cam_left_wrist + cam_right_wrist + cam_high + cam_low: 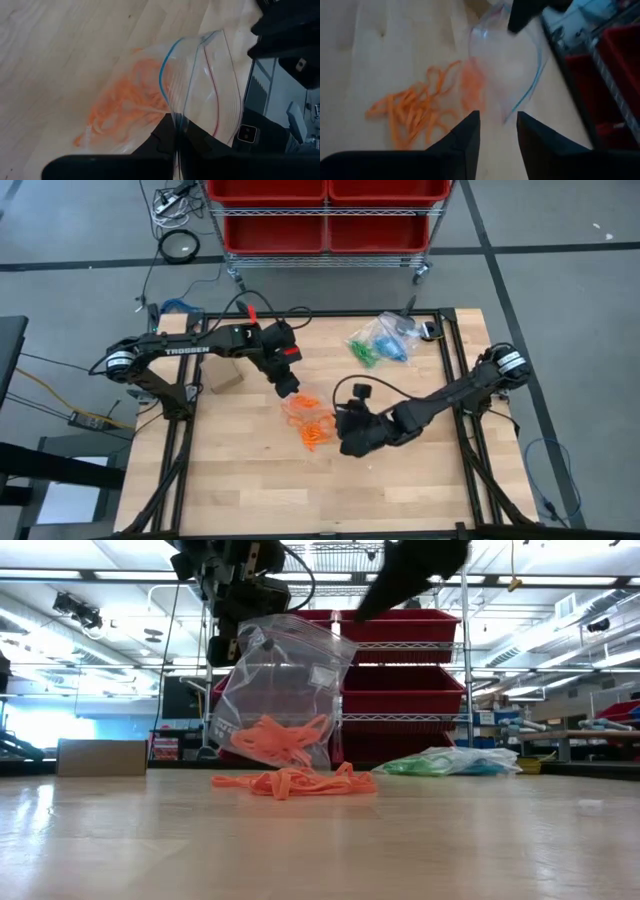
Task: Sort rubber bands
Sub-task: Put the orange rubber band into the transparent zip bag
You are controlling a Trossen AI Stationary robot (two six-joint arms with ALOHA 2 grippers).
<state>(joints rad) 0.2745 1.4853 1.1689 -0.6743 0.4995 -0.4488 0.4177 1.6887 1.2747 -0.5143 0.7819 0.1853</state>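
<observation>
Bagging the orange bands looks like the step in hand: the left gripper point(287, 386) is clamped on the rim of a thin, crinkly clear bag point(280, 690), holding it upright over the wooden table point(250, 480). Some orange rubber bands point(285, 745) sit inside, while a loose tangle point(415, 112) lies just beside its bottom. The right gripper point(497, 132), fingers apart and empty, hangs above that limp clump, so next probably comes a pinch and lift.

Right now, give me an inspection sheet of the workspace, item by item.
Surface: wooden table, bare at the near side.
Job's things: orange rubber bands loose on the table, more inside the clear bag.
Clutter: second bag with green and blue contents, cardboard box.
Grippers: left gripper shut on the clear bag; right gripper open above the bands.
Cables: black cables on the floor.
Surroundings: red bins on a rack.
</observation>
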